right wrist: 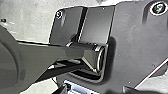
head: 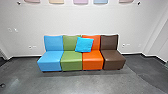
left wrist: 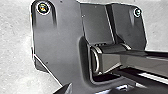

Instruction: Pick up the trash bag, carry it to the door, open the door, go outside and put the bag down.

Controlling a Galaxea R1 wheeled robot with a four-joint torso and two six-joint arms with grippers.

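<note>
I can't tell where the trash bag is — nor whether the left gripper and right gripper are spread or closed. A blue cushion leans on the green seat and orange seat.

Seat units, plain upholstery: lt blue seat, green seat, orange seat, dk brown seat. Cushion: brt turq. blue, plain. Wall: off-wht, plain. Skirting: blk. Flr: med. to dk gry, faintly mottled. Upper wall pcs, pastel: pink pc, peach pc, lilac pc, pale blue pc.
</note>
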